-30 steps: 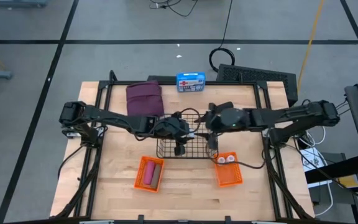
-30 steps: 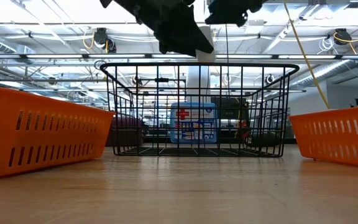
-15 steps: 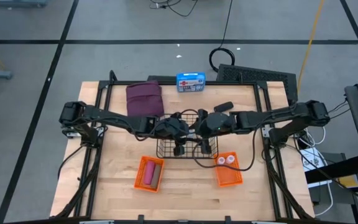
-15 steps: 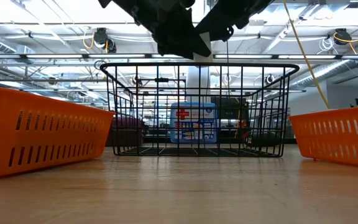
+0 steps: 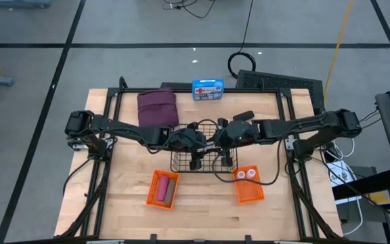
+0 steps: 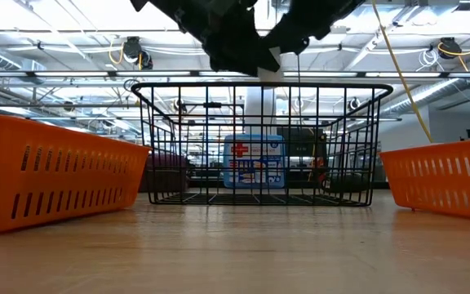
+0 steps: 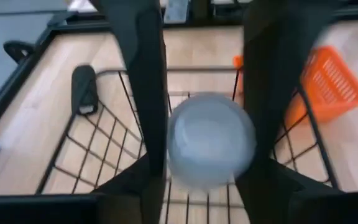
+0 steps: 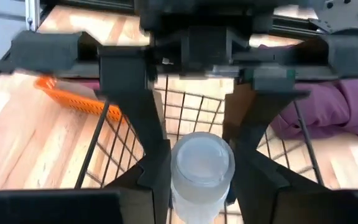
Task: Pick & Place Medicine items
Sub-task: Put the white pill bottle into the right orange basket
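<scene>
A wooden table (image 5: 127, 203) carries everything, with both dark arms reaching in to meet above a black wire basket (image 5: 196, 161) at its middle. The maroon pouch (image 5: 158, 107) lies at the far side of the table, and a blue first-aid box (image 5: 208, 89) stands at the far edge just beside it. Toward the near edge sit two orange bins: the left orange bin (image 5: 162, 189) holds the pink cylinder (image 5: 162, 190) and a dark oblong piece (image 5: 170, 185), and the right orange bin (image 5: 248, 184) holds two white bottles (image 5: 245, 174).

The left gripper (image 7: 209, 81) and the right gripper (image 8: 197, 140) face each other over the basket, with a third white bottle (image 7: 211, 139) between them. In the left wrist view its fingers (image 7: 143, 81) flank the bottle's round end on both sides. In the right wrist view that arm's fingers (image 8: 143, 137) sit against the bottle's sides. Both seem to touch it, but which one truly bears it I cannot tell; the left wrist picture is soft there. In the low view the two grippers meet just above the basket's rim.
</scene>
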